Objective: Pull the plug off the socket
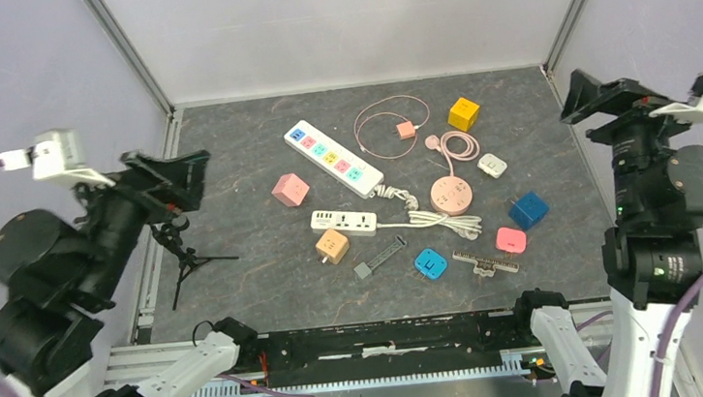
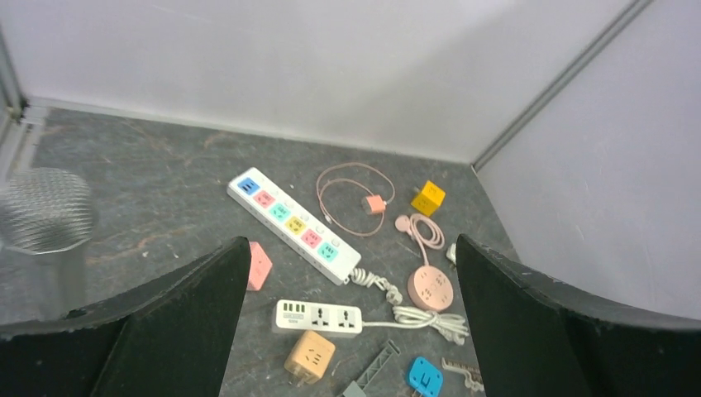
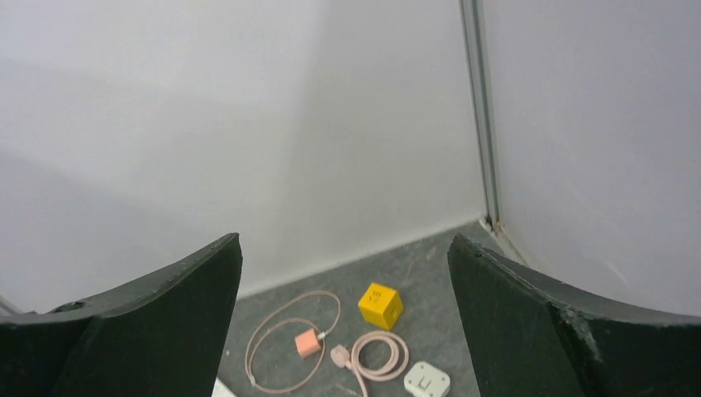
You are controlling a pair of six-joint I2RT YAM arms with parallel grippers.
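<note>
A long white power strip (image 1: 333,158) with coloured sockets lies mid-table, also in the left wrist view (image 2: 294,224). Below it is a short white power strip (image 1: 342,223) (image 2: 318,318) with a bundled cord. An orange cube adapter (image 1: 332,246) (image 2: 310,356) lies right beside it, prongs showing. A round pink socket (image 1: 451,193) (image 2: 432,287) has a coiled cord. I cannot tell that any plug sits in a socket. My left gripper (image 1: 172,173) (image 2: 351,331) is open, raised at the left edge. My right gripper (image 1: 610,98) (image 3: 343,322) is open, raised at the right edge.
Scattered on the mat: pink cube (image 1: 290,190), yellow cube (image 1: 463,113), pink charger with looped cable (image 1: 406,129), white adapter (image 1: 492,164), blue cube (image 1: 528,210), pink adapter (image 1: 510,240), blue adapter (image 1: 430,264), grey bracket (image 1: 380,257). A small black tripod (image 1: 180,254) stands left.
</note>
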